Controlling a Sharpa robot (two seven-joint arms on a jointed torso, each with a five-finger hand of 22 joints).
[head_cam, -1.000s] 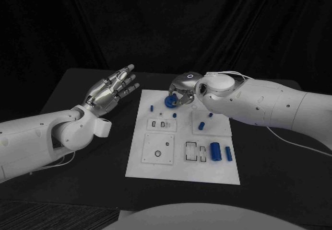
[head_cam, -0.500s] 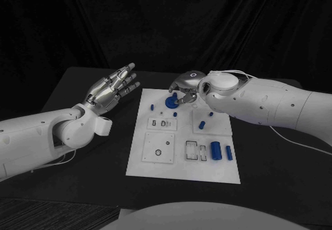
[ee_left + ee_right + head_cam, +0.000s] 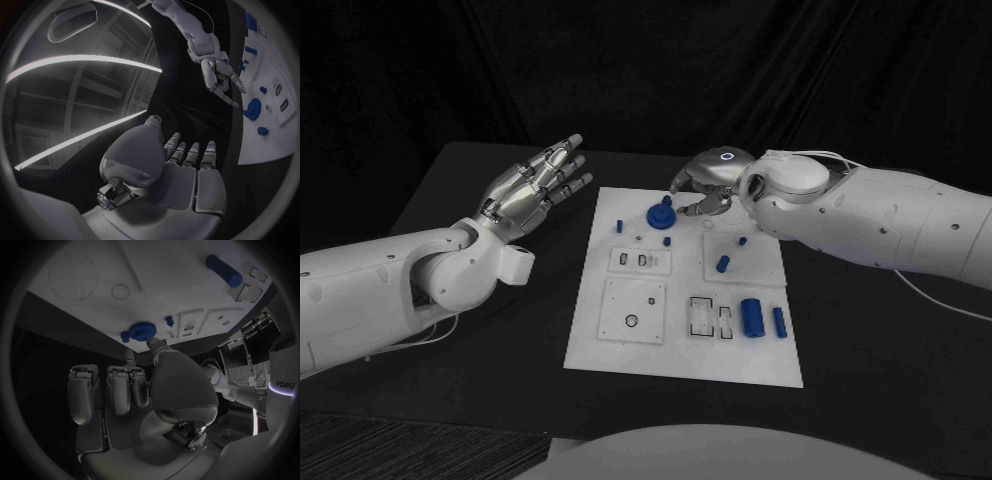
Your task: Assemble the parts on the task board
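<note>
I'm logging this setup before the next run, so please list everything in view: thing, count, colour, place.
Table: one, black, under everything.
Task board: one, white, middle of the table.
Round part: one, blue, far end of the board, near the right hand's fingers.
Large cylinder: one, blue, near right part of the board.
Slim bar: one, blue, just right of the large cylinder.
Small pegs: a few, blue, mid and far board; exact count unclear.
Left hand: one, silver, raised left of the board, holding nothing.
Right hand: one, silver, at the board's far end.
</note>
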